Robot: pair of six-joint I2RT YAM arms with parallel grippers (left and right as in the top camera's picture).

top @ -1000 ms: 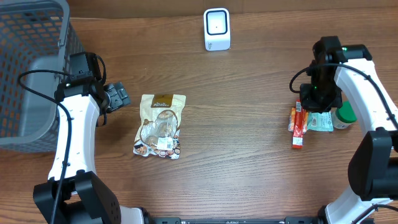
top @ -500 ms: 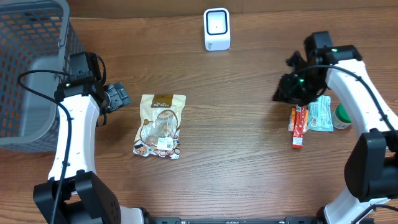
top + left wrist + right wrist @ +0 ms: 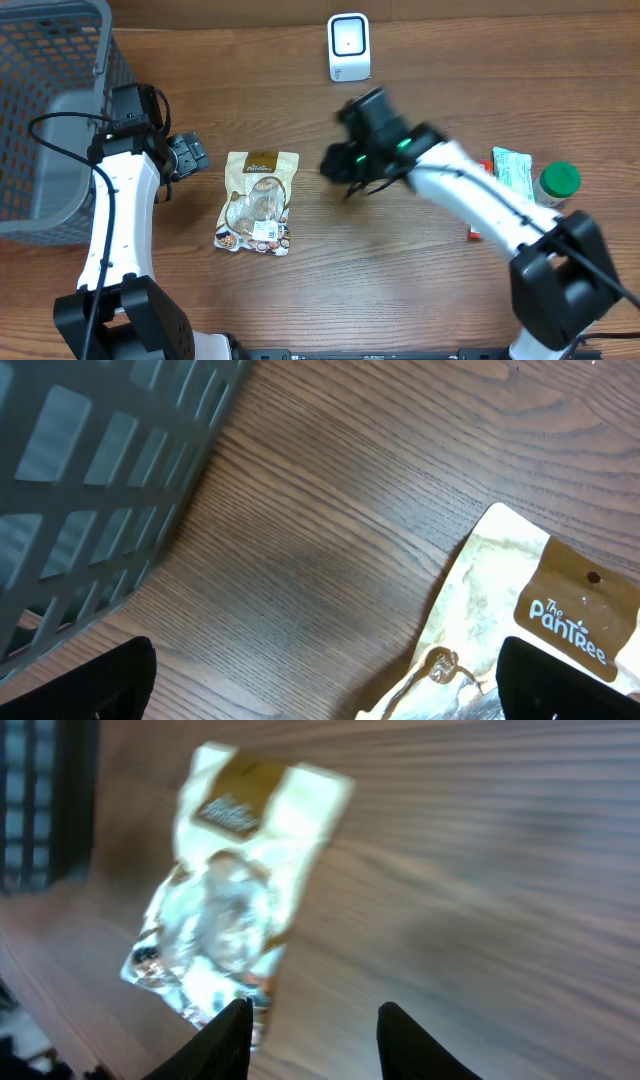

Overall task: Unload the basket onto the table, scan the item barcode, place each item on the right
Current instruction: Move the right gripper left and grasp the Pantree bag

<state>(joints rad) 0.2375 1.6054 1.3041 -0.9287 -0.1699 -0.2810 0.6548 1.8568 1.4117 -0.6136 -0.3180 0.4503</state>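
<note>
Left gripper [image 3: 192,155]: hanging spread wide, empty, just left of beige-and-brown foil snack pouch [image 3: 258,200]. Pouch: lying flat left of centre, ungrasped.

Right gripper [image 3: 312,1030]: fingers parted, empty, nearing pouch; reach step likely underway. Next move calling for pinching pouch edge, lifting, presenting to white boxy scanner [image 3: 348,47].

Since earlier frame: right arm swinging over from teal snack packet [image 3: 512,165] at far right; pouch unmoved.

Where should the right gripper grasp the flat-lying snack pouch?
Likely the right side edge of the pouch, approached from the right: it lies flat, so only a thin edge offers a pinch, and that one faces the open right gripper.
</note>
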